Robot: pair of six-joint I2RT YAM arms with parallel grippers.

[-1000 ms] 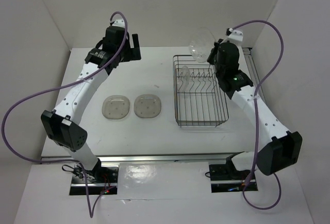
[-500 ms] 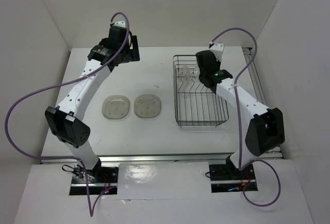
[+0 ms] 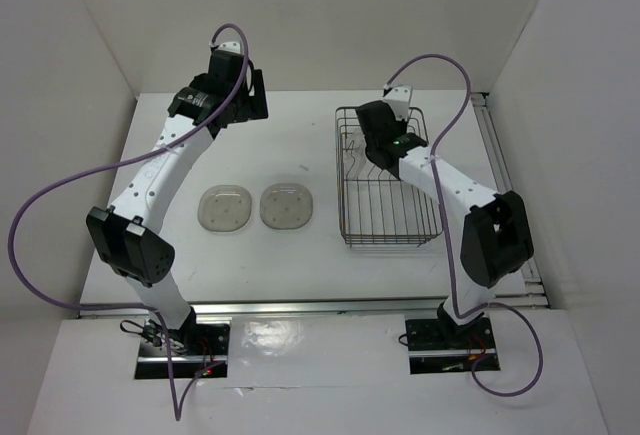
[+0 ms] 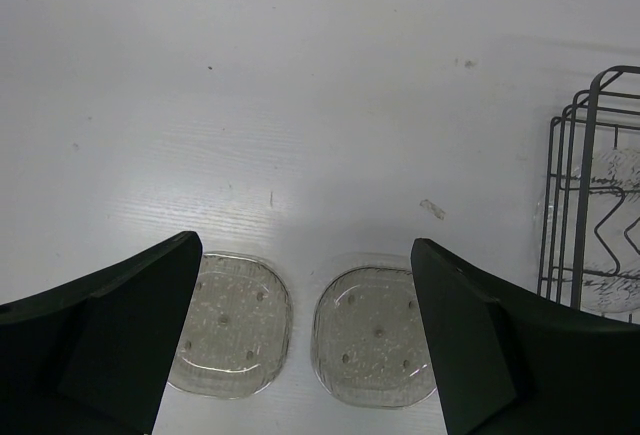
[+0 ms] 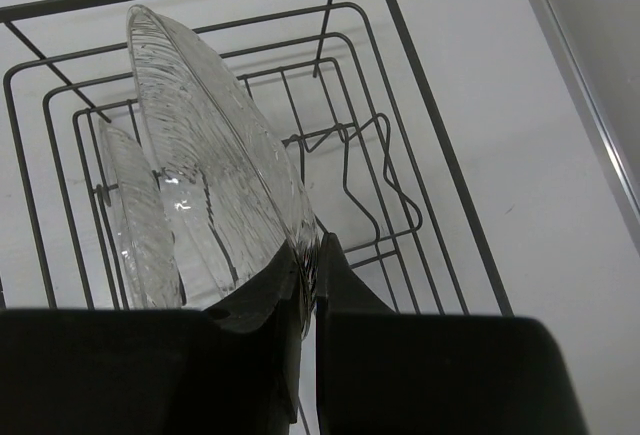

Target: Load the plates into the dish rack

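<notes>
Two smoky grey-brown plates lie flat side by side on the table, the left one (image 3: 225, 207) (image 4: 229, 324) and the right one (image 3: 287, 206) (image 4: 376, 336). My left gripper (image 4: 305, 340) is open and empty, high above them near the back of the table (image 3: 250, 95). My right gripper (image 5: 312, 270) is shut on the rim of a clear plate (image 5: 215, 165) and holds it on edge inside the dish rack (image 3: 390, 177) (image 5: 420, 85). Another clear plate (image 5: 135, 220) stands just beside it among the dividers.
The rack's wire side also shows at the right edge of the left wrist view (image 4: 590, 185). White walls enclose the table at the back and both sides. A metal rail (image 3: 500, 145) runs along the table's right edge.
My right gripper has come down from above the rack's far right corner and leftward into the rack with the clear plate. My left arm has shifted only slightly.
</notes>
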